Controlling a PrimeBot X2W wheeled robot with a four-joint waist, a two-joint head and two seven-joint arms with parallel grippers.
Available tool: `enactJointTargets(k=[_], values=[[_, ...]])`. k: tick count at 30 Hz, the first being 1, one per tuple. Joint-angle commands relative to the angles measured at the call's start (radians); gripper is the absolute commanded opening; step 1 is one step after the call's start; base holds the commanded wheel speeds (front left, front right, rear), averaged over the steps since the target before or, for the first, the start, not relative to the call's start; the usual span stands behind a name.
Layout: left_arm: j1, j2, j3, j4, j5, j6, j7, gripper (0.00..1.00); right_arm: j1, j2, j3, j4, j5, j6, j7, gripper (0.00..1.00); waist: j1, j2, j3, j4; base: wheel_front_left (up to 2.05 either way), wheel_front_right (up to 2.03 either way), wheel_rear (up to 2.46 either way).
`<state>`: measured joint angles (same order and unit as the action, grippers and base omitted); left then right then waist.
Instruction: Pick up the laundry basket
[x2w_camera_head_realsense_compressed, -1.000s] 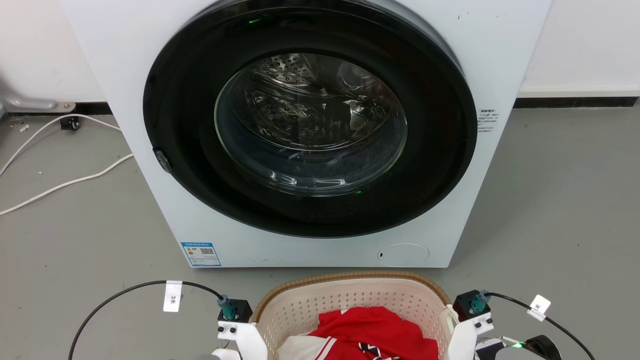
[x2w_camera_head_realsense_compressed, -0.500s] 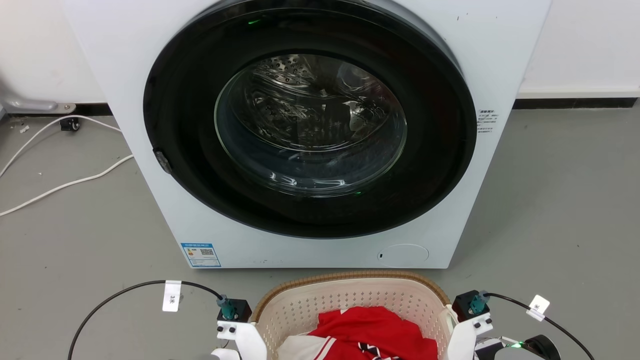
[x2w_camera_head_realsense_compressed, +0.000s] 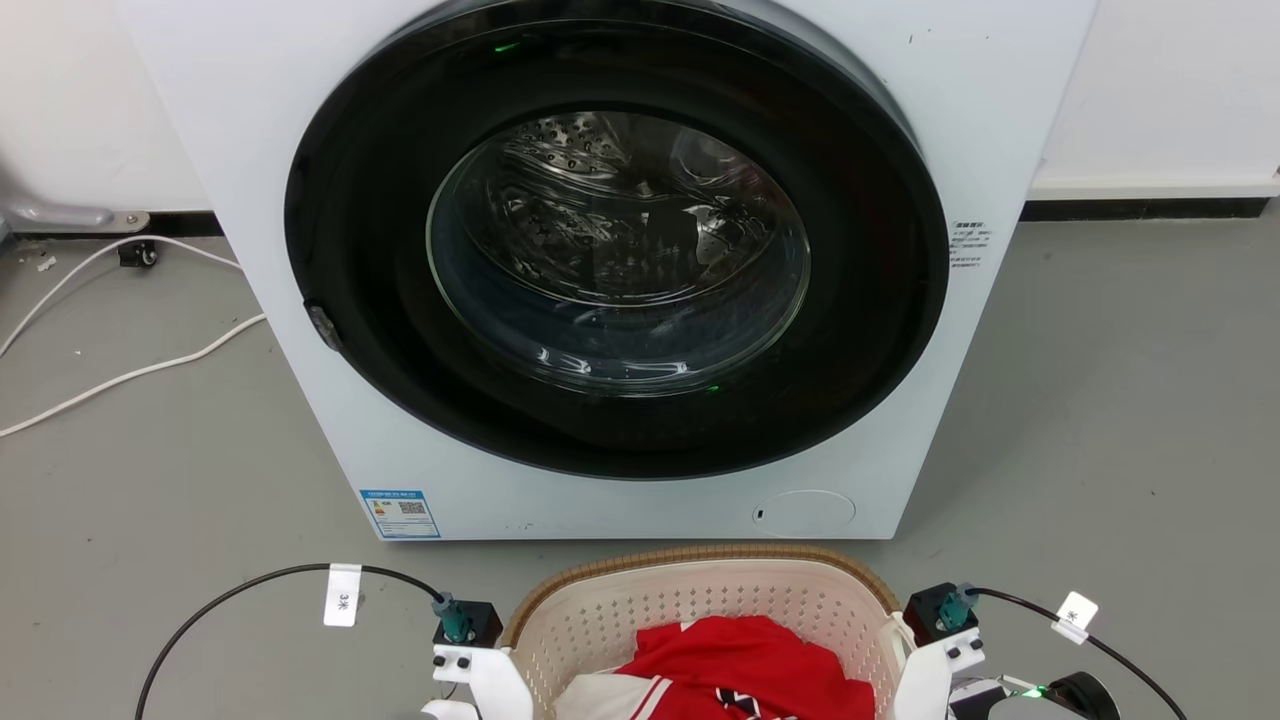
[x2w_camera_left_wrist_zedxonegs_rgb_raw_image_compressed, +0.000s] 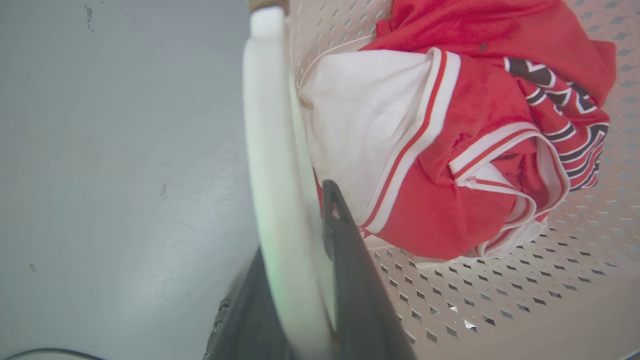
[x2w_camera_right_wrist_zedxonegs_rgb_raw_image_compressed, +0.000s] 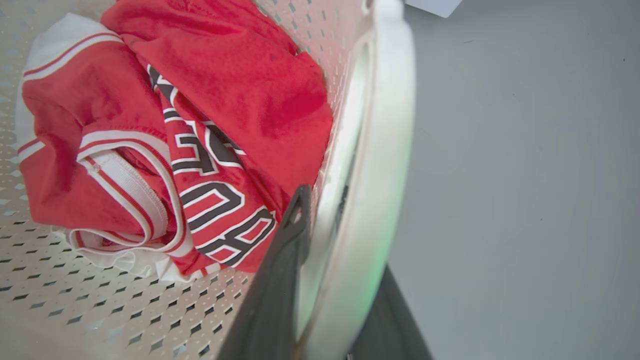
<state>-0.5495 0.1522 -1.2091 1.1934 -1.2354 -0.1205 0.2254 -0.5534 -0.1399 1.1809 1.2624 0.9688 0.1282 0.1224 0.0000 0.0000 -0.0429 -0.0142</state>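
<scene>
Your left gripper (x2w_camera_left_wrist_zedxonegs_rgb_raw_image_compressed: 295, 225) is pinching the left loop handle (x2w_camera_left_wrist_zedxonegs_rgb_raw_image_compressed: 270, 125) of the laundry basket (x2w_camera_left_wrist_zedxonegs_rgb_raw_image_compressed: 500, 300): one dark finger (x2w_camera_left_wrist_zedxonegs_rgb_raw_image_compressed: 350, 260) lies inside the basket against the white band, and the other sits outside it over the grey floor (x2w_camera_left_wrist_zedxonegs_rgb_raw_image_compressed: 100, 150). Your right gripper (x2w_camera_right_wrist_zedxonegs_rgb_raw_image_compressed: 340, 225) mirrors this, pressed onto the right loop handle (x2w_camera_right_wrist_zedxonegs_rgb_raw_image_compressed: 387, 125) with one finger (x2w_camera_right_wrist_zedxonegs_rgb_raw_image_compressed: 280, 280) inside and one outside. Both wrist views look down into the cream perforated basket, where a crumpled red and white jersey (x2w_camera_left_wrist_zedxonegs_rgb_raw_image_compressed: 450, 150) lies; the right wrist view adds black, white-edged lettering on the jersey (x2w_camera_right_wrist_zedxonegs_rgb_raw_image_compressed: 215, 200). From the head view, the basket (x2w_camera_head_realsense_compressed: 700, 553) sits at the bottom centre with its brown woven-look rim towards a white front-loading washing machine (x2w_camera_head_realsense_compressed: 620, 505), close in front of it. You cannot tell whether the basket touches the floor. Black wrist camera blocks with teal plugs flank the basket, left (x2w_camera_head_realsense_compressed: 465, 622) and right (x2w_camera_head_realsense_compressed: 940, 608), each trailing a black cable with a white tag (x2w_camera_head_realsense_compressed: 343, 593). The machine's round dark door (x2w_camera_head_realsense_compressed: 340, 200) is shut, its glass showing the steel drum, and a blue label (x2w_camera_head_realsense_compressed: 400, 512) marks its lower left corner. White cables (x2w_camera_head_realsense_compressed: 130, 370) run across the floor to the left.
</scene>
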Motion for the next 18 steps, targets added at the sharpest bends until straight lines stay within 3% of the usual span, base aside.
enactJointTargets(k=[1,18], values=[[-0.012,-0.013,-0.007,-0.010,0.001,-0.018,-0.006,0.00,-0.018,0.016,0.008,-0.008,0.000,0.005,-0.010,0.00,0.0000,0.0000,0.000,0.000,0.00,0.00,0.00],[-0.009,-0.010,-0.031,-0.008,-0.022,-0.017,-0.014,0.00,-0.022,0.014,0.045,-0.003,0.031,0.005,-0.016,0.00,0.0000,0.0000,0.001,0.001,0.00,0.00,0.00]])
